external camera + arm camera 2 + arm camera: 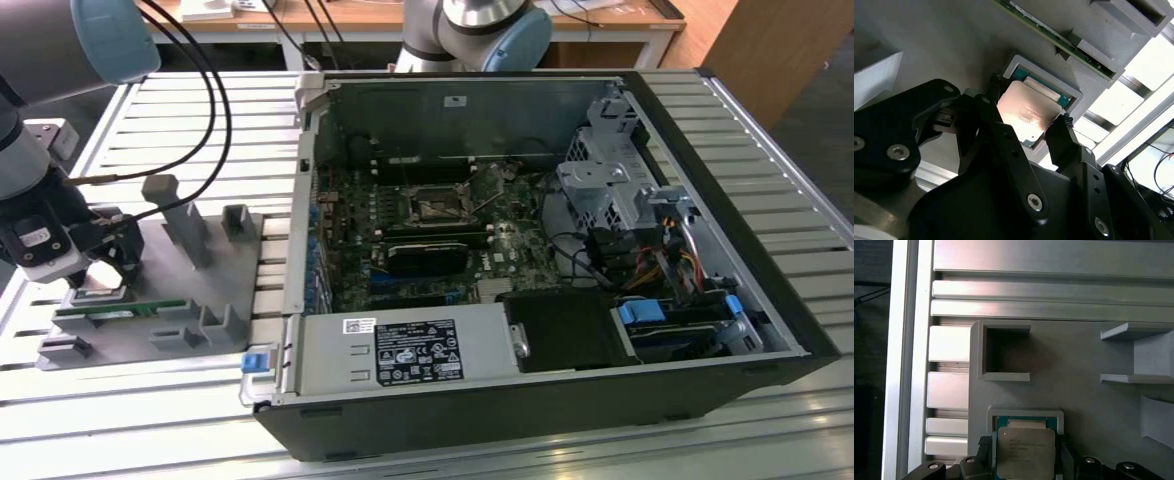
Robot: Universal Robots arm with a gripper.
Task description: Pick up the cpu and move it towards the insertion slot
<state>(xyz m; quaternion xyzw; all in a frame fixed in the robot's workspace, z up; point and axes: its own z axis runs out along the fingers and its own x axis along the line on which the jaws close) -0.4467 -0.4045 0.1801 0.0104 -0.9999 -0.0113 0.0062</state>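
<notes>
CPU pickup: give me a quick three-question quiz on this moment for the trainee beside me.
1. True or false: the cpu is outside the case, apart from the slot.
2. The gripper is at: A) the cpu, at the grey recess; B) the case; C) the slot.
3. Fill in: the grey fixture lies toward the exterior view's ___ of the case.
Key: 1 true; 2 A; 3 left.

Unreadably small print on the cpu (1025,452)
</notes>
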